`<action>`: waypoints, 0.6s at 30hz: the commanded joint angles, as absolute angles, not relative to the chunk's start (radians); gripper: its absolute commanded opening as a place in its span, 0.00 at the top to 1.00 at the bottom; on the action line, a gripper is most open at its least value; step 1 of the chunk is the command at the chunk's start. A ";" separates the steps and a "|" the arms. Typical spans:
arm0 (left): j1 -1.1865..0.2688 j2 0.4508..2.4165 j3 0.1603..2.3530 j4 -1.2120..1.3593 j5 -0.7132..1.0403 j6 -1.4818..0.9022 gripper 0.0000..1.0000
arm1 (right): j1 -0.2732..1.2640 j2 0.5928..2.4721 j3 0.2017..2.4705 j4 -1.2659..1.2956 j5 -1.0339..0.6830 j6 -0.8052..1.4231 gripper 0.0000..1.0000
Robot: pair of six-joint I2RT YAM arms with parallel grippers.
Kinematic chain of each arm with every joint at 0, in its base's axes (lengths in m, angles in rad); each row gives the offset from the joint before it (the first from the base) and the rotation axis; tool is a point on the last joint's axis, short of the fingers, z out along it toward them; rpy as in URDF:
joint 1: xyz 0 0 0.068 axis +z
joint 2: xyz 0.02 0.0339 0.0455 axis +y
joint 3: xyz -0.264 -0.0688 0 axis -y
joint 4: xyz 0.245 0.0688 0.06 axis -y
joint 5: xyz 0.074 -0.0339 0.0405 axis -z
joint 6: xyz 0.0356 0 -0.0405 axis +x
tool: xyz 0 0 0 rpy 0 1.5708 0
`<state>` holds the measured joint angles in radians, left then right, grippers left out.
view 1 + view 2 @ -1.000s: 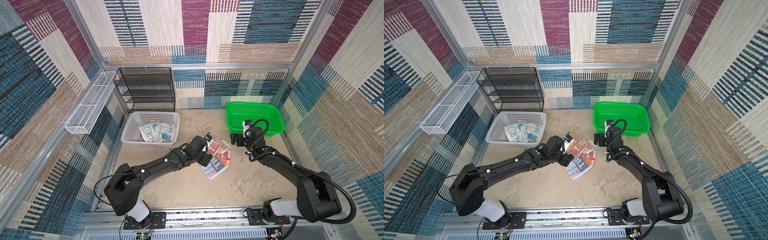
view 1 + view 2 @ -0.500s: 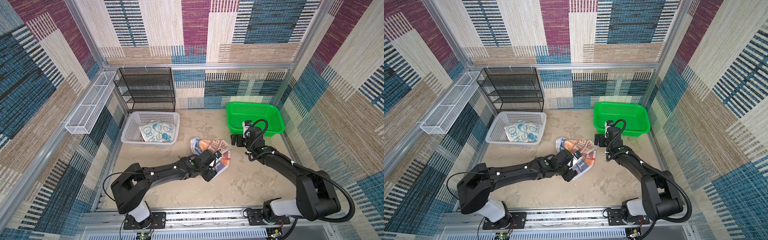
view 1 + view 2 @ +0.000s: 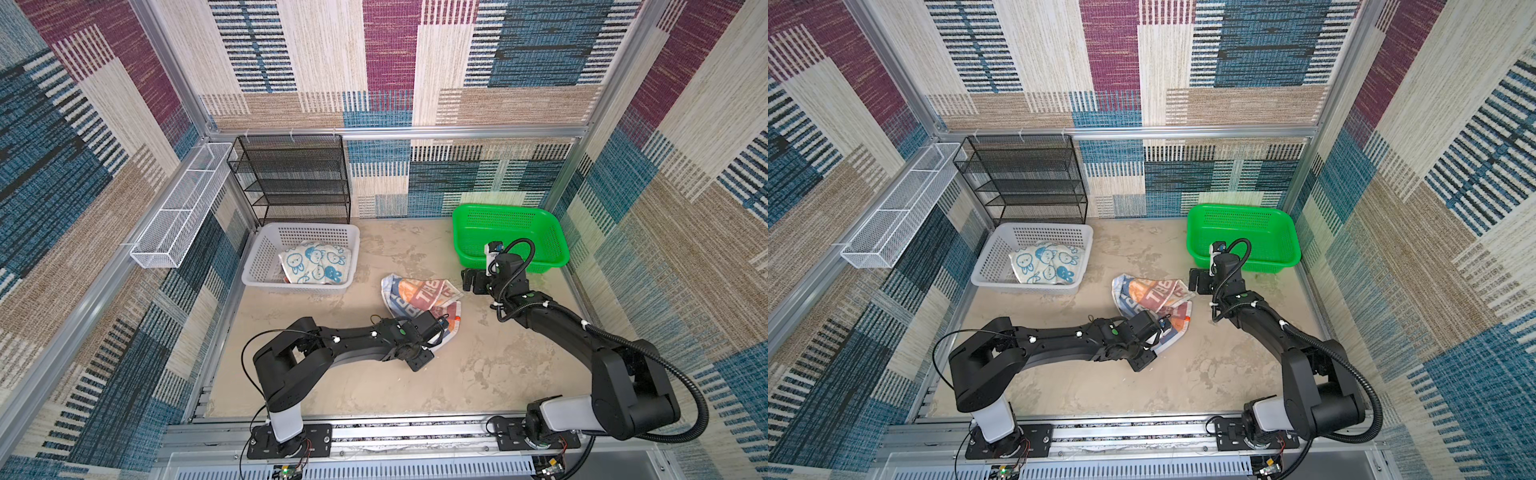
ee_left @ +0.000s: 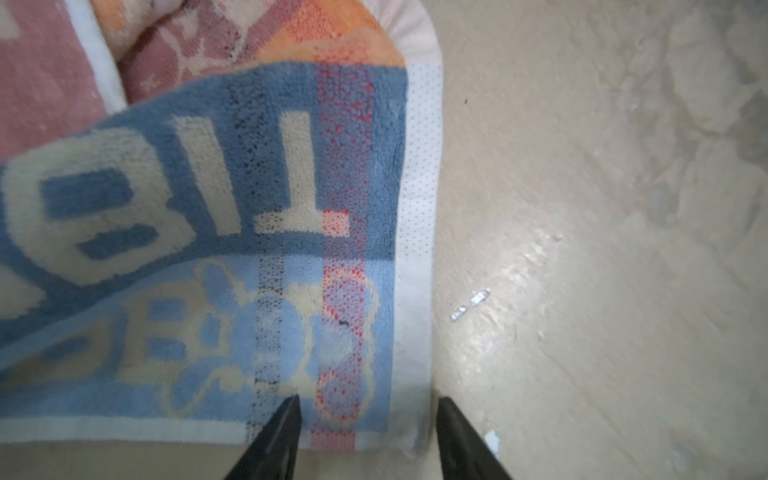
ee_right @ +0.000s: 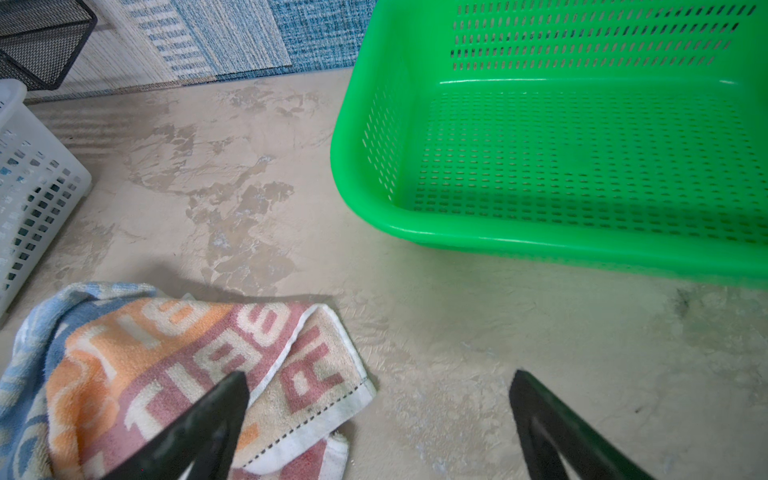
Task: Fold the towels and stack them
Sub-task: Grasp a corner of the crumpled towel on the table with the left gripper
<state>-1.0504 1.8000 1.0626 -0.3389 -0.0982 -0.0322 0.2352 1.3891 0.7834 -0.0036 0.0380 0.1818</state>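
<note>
A striped towel in orange, blue and brown with white letters lies crumpled mid-table in both top views. My left gripper is low at its near corner. In the left wrist view the jaws stand apart, straddling the towel's white-hemmed blue corner. My right gripper is open at the towel's far right corner. In the right wrist view one finger is over the towel and the other over bare table. A white towel with blue rabbit faces lies in the white basket.
A green basket stands at the back right, just behind my right gripper, with nothing in it. A black mesh shelf stands against the back wall, behind the white basket. A white wire tray hangs on the left wall.
My left gripper moved from the towel's far left side to its near corner, and its jaws have narrowed. The towel's far edge still lies folded over on the table. The right arm stayed still.
</note>
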 commanded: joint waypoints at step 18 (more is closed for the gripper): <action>-1.066 1.830 1.087 -0.404 -0.195 -0.026 1.00 | 0.236 1.429 0.821 0.039 0.019 0.145 0.00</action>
